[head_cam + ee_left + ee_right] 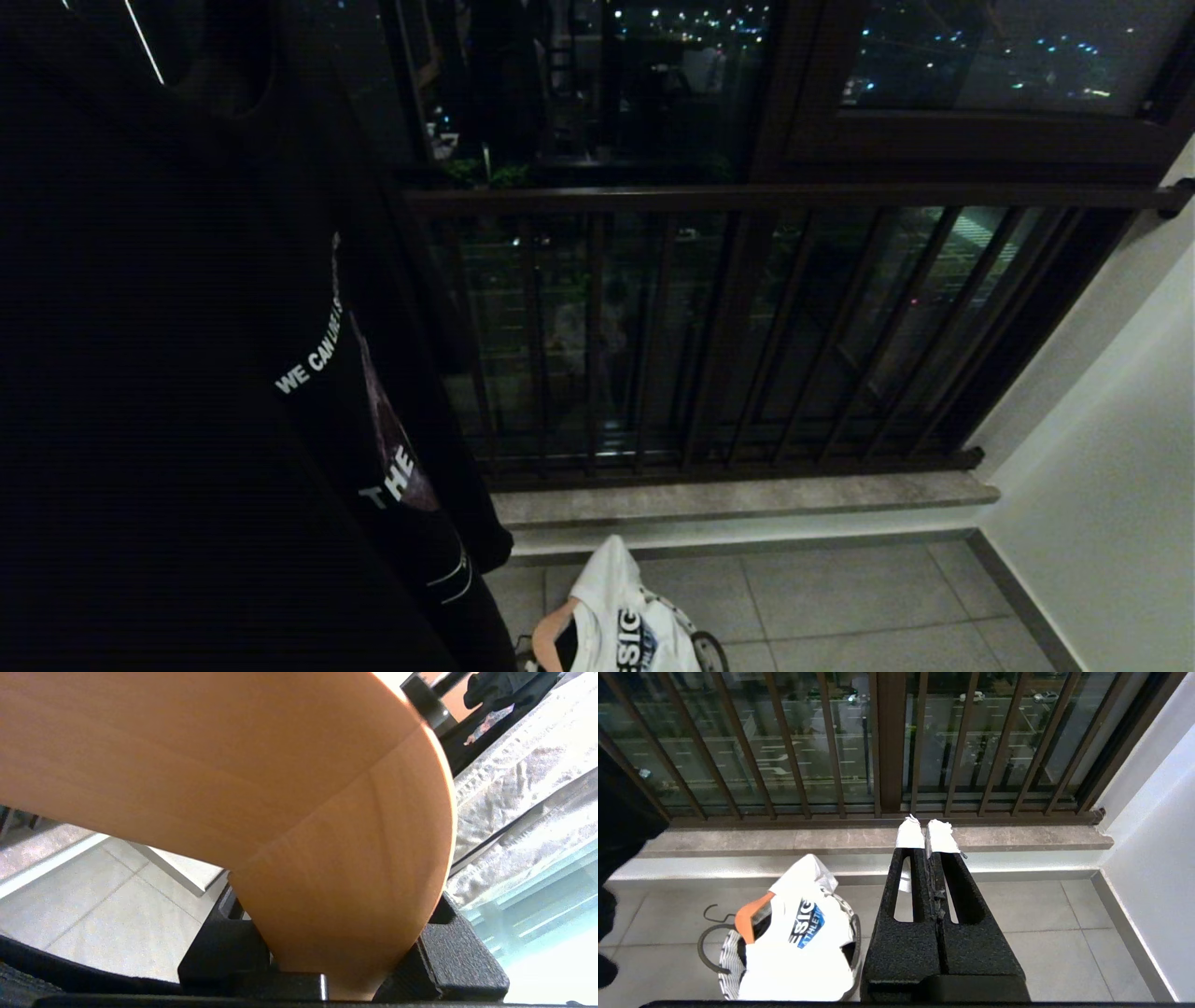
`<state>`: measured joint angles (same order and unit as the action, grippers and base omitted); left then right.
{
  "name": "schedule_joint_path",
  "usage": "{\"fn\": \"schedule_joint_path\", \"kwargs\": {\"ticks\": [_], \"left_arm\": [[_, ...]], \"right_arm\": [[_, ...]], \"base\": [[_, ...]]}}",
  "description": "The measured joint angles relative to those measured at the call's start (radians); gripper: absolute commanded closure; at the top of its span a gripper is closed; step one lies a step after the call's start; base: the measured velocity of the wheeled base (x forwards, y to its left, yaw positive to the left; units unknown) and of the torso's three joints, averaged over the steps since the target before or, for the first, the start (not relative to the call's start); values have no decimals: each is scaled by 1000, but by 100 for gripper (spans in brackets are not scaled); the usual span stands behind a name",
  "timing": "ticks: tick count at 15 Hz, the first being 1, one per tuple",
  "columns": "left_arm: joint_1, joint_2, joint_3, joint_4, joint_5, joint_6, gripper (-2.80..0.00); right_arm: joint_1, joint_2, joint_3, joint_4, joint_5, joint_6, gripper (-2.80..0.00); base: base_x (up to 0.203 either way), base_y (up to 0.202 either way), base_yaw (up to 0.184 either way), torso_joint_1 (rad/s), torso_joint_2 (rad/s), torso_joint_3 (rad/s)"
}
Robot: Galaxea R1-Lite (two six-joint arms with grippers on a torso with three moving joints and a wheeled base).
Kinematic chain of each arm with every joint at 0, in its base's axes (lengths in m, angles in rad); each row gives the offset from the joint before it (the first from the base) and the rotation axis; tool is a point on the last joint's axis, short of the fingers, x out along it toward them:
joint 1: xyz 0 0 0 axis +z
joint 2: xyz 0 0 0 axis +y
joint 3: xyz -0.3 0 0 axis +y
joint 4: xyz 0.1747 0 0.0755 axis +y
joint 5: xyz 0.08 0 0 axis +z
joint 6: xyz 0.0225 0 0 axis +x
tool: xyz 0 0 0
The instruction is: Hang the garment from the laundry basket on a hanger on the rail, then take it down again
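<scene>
A wooden hanger (280,812) is pinched between the black fingers (224,952) of the left gripper (343,970); its broad, curved, orange-brown body rises out of the fingers and fills most of the left wrist view. Pale fabric (514,765) is seen just beyond the hanger, though what it belongs to cannot be told from so close.

The fingers (909,833) of the right gripper (927,835) are pressed together, their white-tipped ends touching, and nothing is held between them. They are poised above the tiled floor (1041,919), well apart from the laundry basket (731,975), which stands on the floor to one side of them, below the stone ledge (831,840) and the dark railing (887,742).

The basket is small and round, with pale striped sides, a thin black rim and a black ring handle (705,947). It is heaped with a white garment (798,956) printed with a blue and black logo, and an orange-brown hanger (749,917) is lodged in the garment's neck. A black printed shirt (187,373) hangs close before the head camera.
</scene>
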<state>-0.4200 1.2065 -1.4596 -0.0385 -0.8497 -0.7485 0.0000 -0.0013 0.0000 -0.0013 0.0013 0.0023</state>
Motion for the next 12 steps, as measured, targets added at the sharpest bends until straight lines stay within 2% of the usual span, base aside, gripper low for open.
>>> {"fn": "schedule_joint_path", "kwargs": {"ticks": [6, 12], "left_arm": [[0, -60, 54, 24, 0, 0, 0], [0, -103, 169, 17, 2, 5, 0]], "right_arm": [[0, 0, 0, 0, 0, 0, 0], [0, 0, 0, 0, 0, 0, 0]], "base": [[0, 0, 0, 0, 0, 0], [0, 0, 0, 0, 0, 0]]}}
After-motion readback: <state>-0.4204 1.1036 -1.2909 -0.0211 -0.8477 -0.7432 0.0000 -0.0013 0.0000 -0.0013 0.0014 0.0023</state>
